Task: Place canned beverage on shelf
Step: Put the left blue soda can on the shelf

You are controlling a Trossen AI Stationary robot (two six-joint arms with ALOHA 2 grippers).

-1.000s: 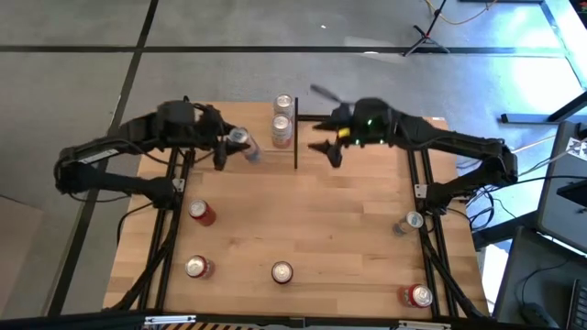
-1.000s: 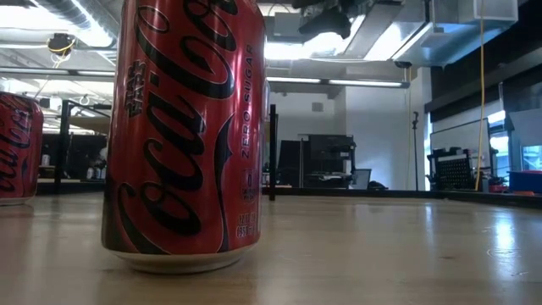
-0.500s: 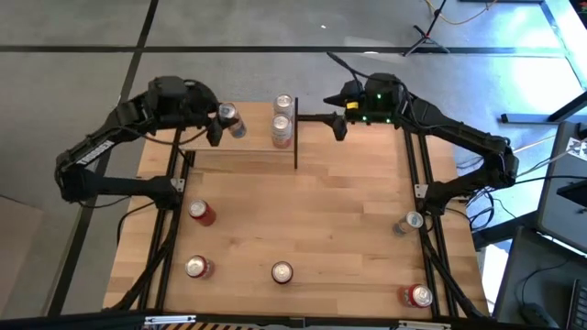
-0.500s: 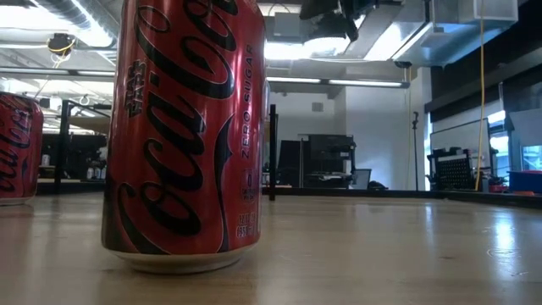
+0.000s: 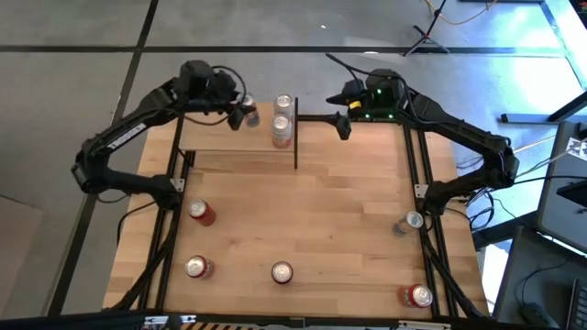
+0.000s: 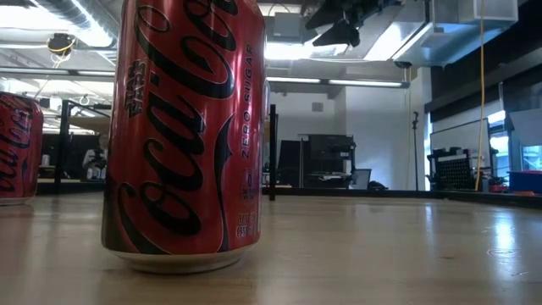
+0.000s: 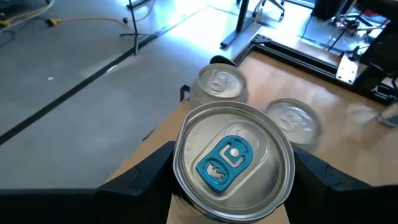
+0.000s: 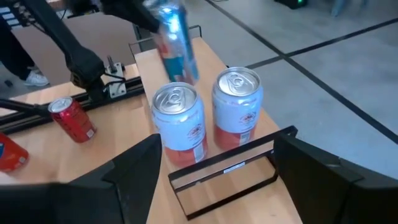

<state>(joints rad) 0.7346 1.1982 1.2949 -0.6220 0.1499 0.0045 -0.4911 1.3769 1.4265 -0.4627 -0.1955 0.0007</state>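
The shelf (image 5: 229, 147) is a raised light-wood board with black posts at the table's far side. Two silver-topped cans (image 5: 283, 104) (image 5: 282, 129) stand on its right end; they also show in the right wrist view (image 8: 177, 121) (image 8: 237, 109). My left gripper (image 5: 240, 110) is shut on a can with a blue tab (image 7: 233, 163), above the shelf's far edge and left of those two cans. My right gripper (image 5: 341, 121) is open and empty just off the shelf's right end, by the black end rail (image 8: 224, 169). My left gripper pinches the can between its two fingers (image 7: 146, 177), one on each side of the can's wall just below the top rim (image 7: 180, 186). The fingers come mostly from the side, slanting down. The can (image 8: 174, 37) hangs about upright below them, clear of the shelf.
Three red cans (image 5: 202, 213) (image 5: 197, 268) (image 5: 282, 272) stand on the tabletop's near left and middle, a red one (image 5: 417, 296) at the near right, and a silver one (image 5: 408, 223) at the right. One red can (image 6: 182, 127) fills the low view.
My left gripper has carried the can toward the table's far edge, then right toward the two cans on the shelf; the can has turned from tilted to about upright. My right gripper has gone toward the far edge, to the shelf's right end.
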